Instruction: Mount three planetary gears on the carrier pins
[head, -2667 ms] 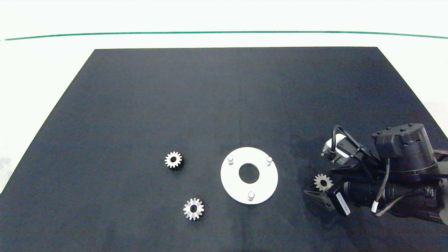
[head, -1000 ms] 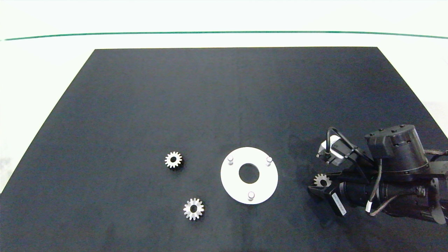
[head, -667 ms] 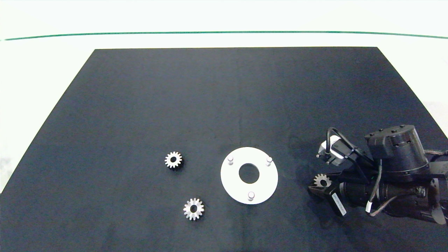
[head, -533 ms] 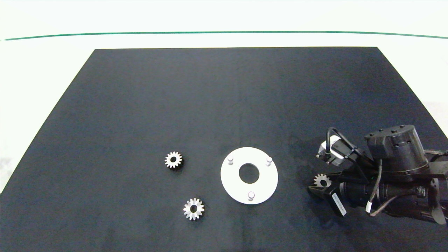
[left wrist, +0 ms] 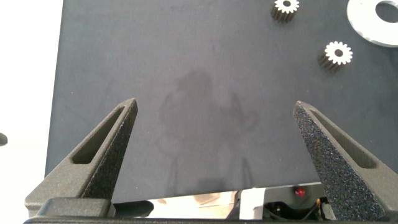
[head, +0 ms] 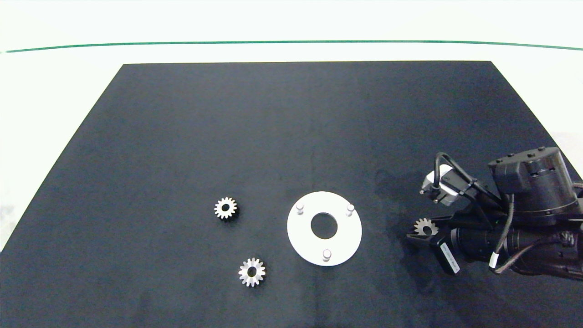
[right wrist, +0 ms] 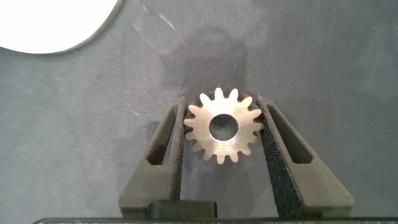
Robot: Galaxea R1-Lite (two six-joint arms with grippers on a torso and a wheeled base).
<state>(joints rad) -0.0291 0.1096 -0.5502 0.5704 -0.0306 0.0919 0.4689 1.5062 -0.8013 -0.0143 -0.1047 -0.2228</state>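
Starting at the far left: finding the left hand [left wrist: 214, 104] parked over the near left part of the tabletop [head: 273, 127], spread wide open, holding nothing.

Moving right: spotting two of the planetary gears lying flat and loose. Placing one gear [head: 226, 208] at 9 o'clock from the white disc [head: 346, 234] and another gear [head: 252, 272] at about 8 o'clock from it, both well apart from the disc.

Reaching the disc next: counting three carrier pins standing up on it, at 10 o'clock [head: 299, 207], 2 o'clock [head: 350, 209] and 6 o'clock [head: 326, 254]. All three bare, no gear on any of them yet.

Going on to 3 o'clock from the disc: meeting the right hand [head: 420, 231], closed most of the way, with the third gear [head: 426, 226] squeezed flat between its two fingers by the tips of its teeth. Seen close up from the wrist too, gear [right wrist: 222, 127] snug between both fingers [right wrist: 171, 134].

Guessing at trouble ahead:
- Gripping only on tooth tips, so maybe slipping or tipping on the way over.
- Missing a pin, with such a small hole, and landing on the pin top instead.
- Pushing down crooked, so jamming the gear or shoving the loose disc sideways.
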